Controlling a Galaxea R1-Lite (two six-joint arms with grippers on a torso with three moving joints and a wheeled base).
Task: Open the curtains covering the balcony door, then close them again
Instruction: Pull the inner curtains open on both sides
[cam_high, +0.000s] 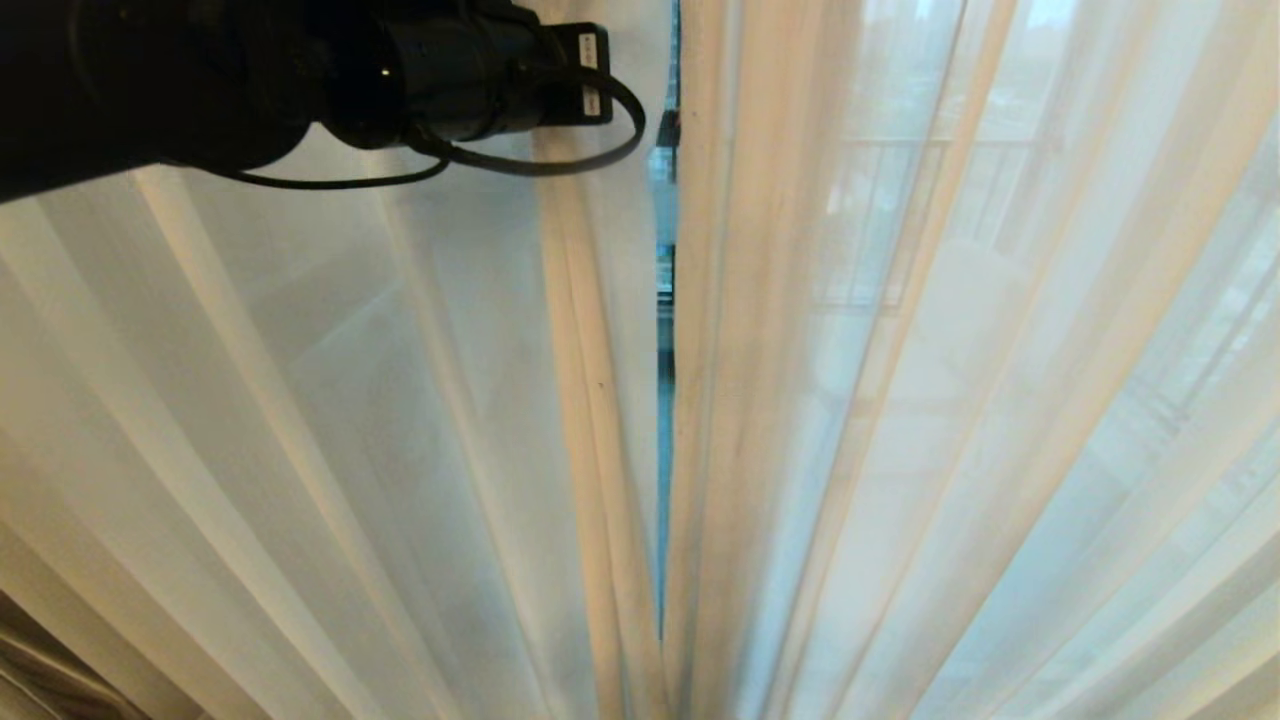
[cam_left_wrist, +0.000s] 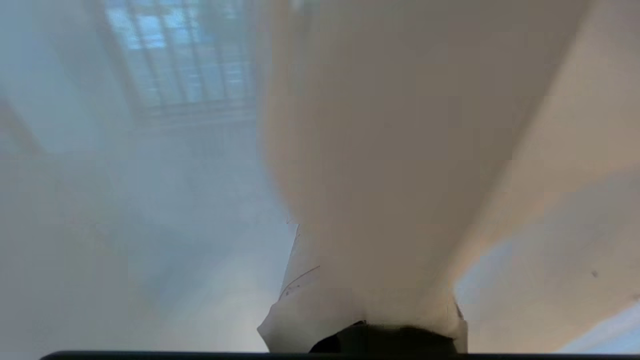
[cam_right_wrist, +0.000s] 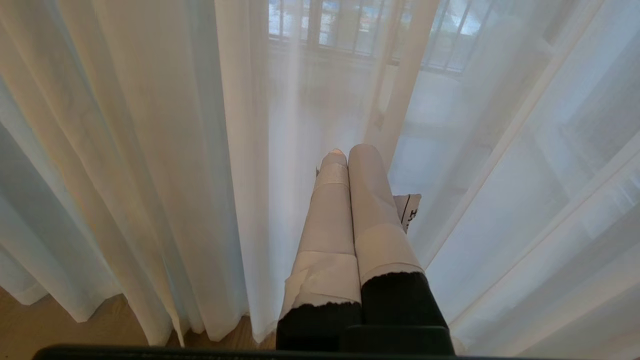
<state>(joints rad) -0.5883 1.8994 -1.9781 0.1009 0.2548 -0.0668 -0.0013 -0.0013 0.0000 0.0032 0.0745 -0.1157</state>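
our left gripper (cam_left_wrist: 365, 320) is clenched on the curtains (cam_high: 950, 400): in the left wrist view a thick, soft fold of sheer cloth rises straight out from between its pale taped fingers (cam_left_wrist: 295, 295) and fills most of that picture. the head view cannot show this pinch; there we see only the dark, rounded body of the left arm (cam_high: 300, 80) with a looping black cable (cam_high: 560, 160), reaching in at the top toward the inner edge of the left panel.

our right gripper (cam_right_wrist: 350, 155) hangs low, pressed shut on nothing, its two long, tape-wrapped fingers (cam_right_wrist: 330, 210) lying side by side just in front of the sheer.

the fabric is thin, see-through white, falling in long narrow pleats that look warmer and creamier where folds bunch. in the head view the two panels nearly meet, leaving a slim vertical gap (cam_high: 665, 300) that shows a strip of blue. only the right wrist view shows the hems reaching the wooden floor (cam_right_wrist: 60, 325), but the balcony railing bars (cam_right_wrist: 350, 30) are seen through the cloth in all three views.
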